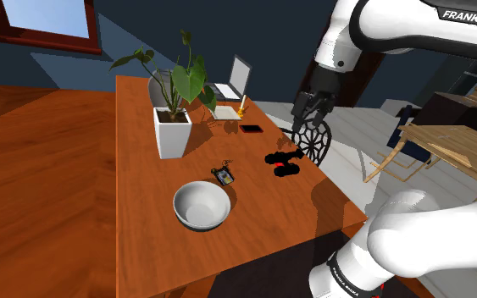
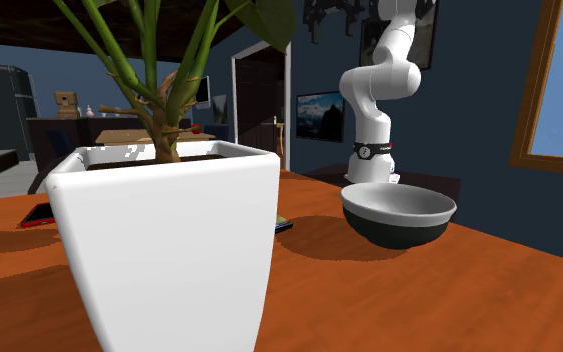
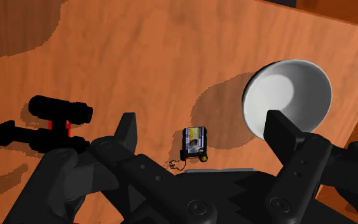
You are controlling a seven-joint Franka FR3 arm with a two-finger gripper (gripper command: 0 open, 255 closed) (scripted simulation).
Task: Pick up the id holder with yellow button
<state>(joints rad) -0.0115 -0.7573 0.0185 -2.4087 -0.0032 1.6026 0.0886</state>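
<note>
Bare desk (image 1: 257,212) lies all around the id holder (image 3: 195,144). The bowl (image 3: 289,98) sits near it. The black two-tube thing (image 3: 50,124) and the plant pot (image 1: 172,131) stand farther off. The claw (image 3: 203,124) hangs above it, fingers spread.

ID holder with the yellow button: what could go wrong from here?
The id holder is small and lies flat on the table, so the open gripper, high above it, may slip off it or scrape the wood. The bowl sits close beside it; a finger might clip its rim on descent.
</note>
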